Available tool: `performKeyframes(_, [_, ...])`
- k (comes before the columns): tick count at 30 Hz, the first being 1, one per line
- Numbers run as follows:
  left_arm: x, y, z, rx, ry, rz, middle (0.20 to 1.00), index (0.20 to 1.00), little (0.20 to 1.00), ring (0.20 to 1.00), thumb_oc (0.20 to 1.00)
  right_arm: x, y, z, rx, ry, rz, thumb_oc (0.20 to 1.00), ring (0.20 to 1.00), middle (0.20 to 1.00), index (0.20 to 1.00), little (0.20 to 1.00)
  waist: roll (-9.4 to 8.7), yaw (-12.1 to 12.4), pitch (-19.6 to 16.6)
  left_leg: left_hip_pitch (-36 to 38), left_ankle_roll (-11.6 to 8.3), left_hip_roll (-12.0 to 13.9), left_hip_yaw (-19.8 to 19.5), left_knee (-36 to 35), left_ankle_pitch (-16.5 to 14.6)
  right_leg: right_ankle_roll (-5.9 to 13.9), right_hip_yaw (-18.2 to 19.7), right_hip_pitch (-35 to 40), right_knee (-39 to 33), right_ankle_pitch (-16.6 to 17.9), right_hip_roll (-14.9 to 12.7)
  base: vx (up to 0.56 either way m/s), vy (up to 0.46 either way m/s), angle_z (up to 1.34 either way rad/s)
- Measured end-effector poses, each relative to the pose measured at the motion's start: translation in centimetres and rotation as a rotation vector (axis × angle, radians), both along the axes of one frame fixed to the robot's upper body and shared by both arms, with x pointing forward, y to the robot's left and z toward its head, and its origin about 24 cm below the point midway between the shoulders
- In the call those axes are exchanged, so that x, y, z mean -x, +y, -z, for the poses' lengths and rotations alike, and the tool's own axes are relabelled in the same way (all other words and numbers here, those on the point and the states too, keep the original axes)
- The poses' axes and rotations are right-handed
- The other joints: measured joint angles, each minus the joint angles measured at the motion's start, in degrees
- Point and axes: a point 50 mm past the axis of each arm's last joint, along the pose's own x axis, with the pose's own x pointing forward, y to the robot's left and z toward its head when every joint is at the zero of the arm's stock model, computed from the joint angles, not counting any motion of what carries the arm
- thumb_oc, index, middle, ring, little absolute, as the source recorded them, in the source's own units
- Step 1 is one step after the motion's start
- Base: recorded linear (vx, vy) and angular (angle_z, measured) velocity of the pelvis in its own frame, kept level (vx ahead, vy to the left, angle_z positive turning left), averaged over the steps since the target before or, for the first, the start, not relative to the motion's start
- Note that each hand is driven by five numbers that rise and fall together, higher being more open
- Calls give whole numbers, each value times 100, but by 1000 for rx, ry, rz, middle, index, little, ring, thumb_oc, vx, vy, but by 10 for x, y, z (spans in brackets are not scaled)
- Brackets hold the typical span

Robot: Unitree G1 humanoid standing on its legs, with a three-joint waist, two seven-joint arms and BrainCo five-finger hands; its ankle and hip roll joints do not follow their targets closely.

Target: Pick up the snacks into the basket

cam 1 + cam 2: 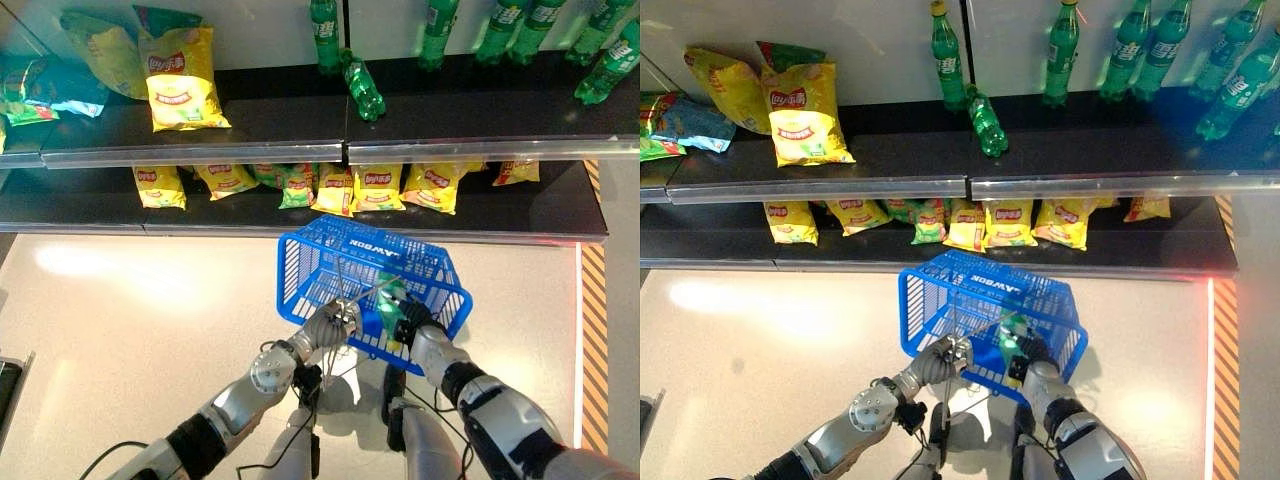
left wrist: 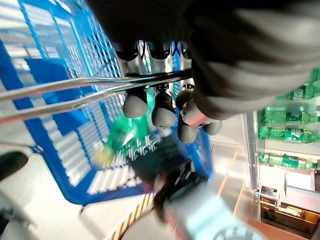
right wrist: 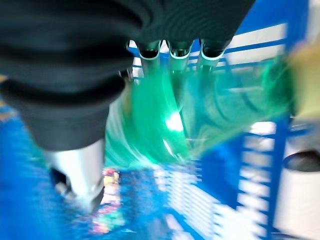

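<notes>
Two robot hands share the work: left robot hand [image 1: 330, 326] grips the basket [image 1: 330, 250] handle, right robot hand [image 1: 412, 322] clutches a green bottle [image 1: 392, 297] over it; release low inside

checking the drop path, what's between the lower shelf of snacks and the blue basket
Bare pale floor: in the left eye view nothing lies between the lower shelf and the blue basket. The right hand holds a green bottle over it.

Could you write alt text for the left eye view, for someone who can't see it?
A robot's left hand grips the wire handle of a blue basket while its right hand holds a green bottle over it. Behind stand dark shelves of yellow chip bags and green bottles.
</notes>
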Motion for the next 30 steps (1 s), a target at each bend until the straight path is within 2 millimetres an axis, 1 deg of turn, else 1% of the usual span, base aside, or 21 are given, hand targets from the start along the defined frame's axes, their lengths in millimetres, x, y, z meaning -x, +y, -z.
performKeyframes(2, [0,1,0,-3,2,1,200,200,200,200,200,-4,2,-6,-13,-16,-1,1000,1000,1000,1000,1000,7,27,-4,0,0,2,-9,5,0,0,-4,4,5,0,3,0,0,0])
performKeyframes(5, [0,7,5,-26,27,-18,200,200,200,200,200,-2,8,-2,-38,0,-6,1000,1000,1000,1000,1000,10,24,-6,-14,0,-9,-20,12,0,-1,-11,4,1,2,-10,-3,4,1])
performKeyframes(10, [1,9,13,-18,78,-38,200,200,200,200,200,1,21,1,-81,12,-28,1000,1000,1000,1000,1000,10,30,-6,-37,2,-29,-46,40,0,4,-39,11,0,8,-33,0,12,3])
performKeyframes(14, [2,12,18,-23,98,-51,200,200,200,200,200,8,24,12,-128,43,-16,1000,1000,1000,1000,1000,10,36,-6,56,3,-26,-68,52,-1,8,-93,147,-12,6,-51,12,19,7])
performKeyframes(18, [5,17,25,-11,127,-80,200,200,200,200,200,20,19,25,-147,39,-35,1000,1000,1000,1000,1000,12,22,-15,176,13,-19,-114,47,-7,33,-144,305,-17,-15,-83,22,9,8])
performKeyframes(20, [4,22,30,17,153,-132,200,200,200,200,200,30,20,34,-146,41,-67,1000,1000,1000,1000,1000,10,12,-18,193,36,-26,-161,49,-18,35,-167,340,-7,-16,-97,11,-6,10])
performKeyframes(22, [2,29,40,13,194,-190,200,200,200,200,200,46,22,48,-130,59,-129,1000,1000,1000,1000,1000,-3,0,-39,275,39,-21,-218,52,-21,55,-235,456,-15,-32,-110,14,-23,15])
performKeyframes(24, [2,42,52,6,232,-273,200,200,200,200,200,67,28,59,-28,49,-308,1000,1000,1000,1000,1000,-51,4,-163,299,34,-19,-314,54,-24,63,-342,544,-22,-70,-128,70,-27,23])
performKeyframes(25, [3,47,58,-9,246,-298,200,200,200,200,200,73,25,63,6,54,-350,1000,1000,1000,1000,1000,-73,0,-196,321,31,-15,-365,39,-26,66,-371,590,-19,-85,-129,81,-8,28])
performKeyframes(26, [4,55,66,-23,274,-348,200,200,200,200,200,87,26,71,38,68,-414,1000,1000,1000,1000,1000,-103,1,-254,410,31,-11,-392,38,-26,69,-444,709,-38,-123,-146,55,39,22])
performKeyframes(27, [12,66,78,-51,309,-390,200,200,200,200,200,102,21,84,64,113,-441,1000,1000,1000,1000,1000,-221,1,-419,424,19,-17,-393,14,-38,74,-447,699,-2,-182,-163,51,41,17])
performKeyframes(28, [14,71,83,-59,317,-411,200,200,200,200,200,111,16,91,84,135,-455,1000,1000,1000,1000,1000,-253,6,-512,445,20,-21,-404,-18,-38,85,-465,721,-10,-196,-172,89,92,18])
performKeyframes(29, [19,81,96,-100,351,-464,200,200,200,200,200,126,2,103,133,179,-469,1000,1000,1000,1000,1000,-299,-16,-643,493,33,-27,-453,-44,-44,110,-535,848,-39,-231,-195,56,60,18])
performKeyframes(30, [22,85,102,-129,364,-477,200,200,200,200,200,133,-4,107,163,195,-477,1000,1000,1000,1000,1000,-333,-28,-701,557,31,-33,-468,-51,-52,127,-544,894,-52,-246,-204,86,100,26])
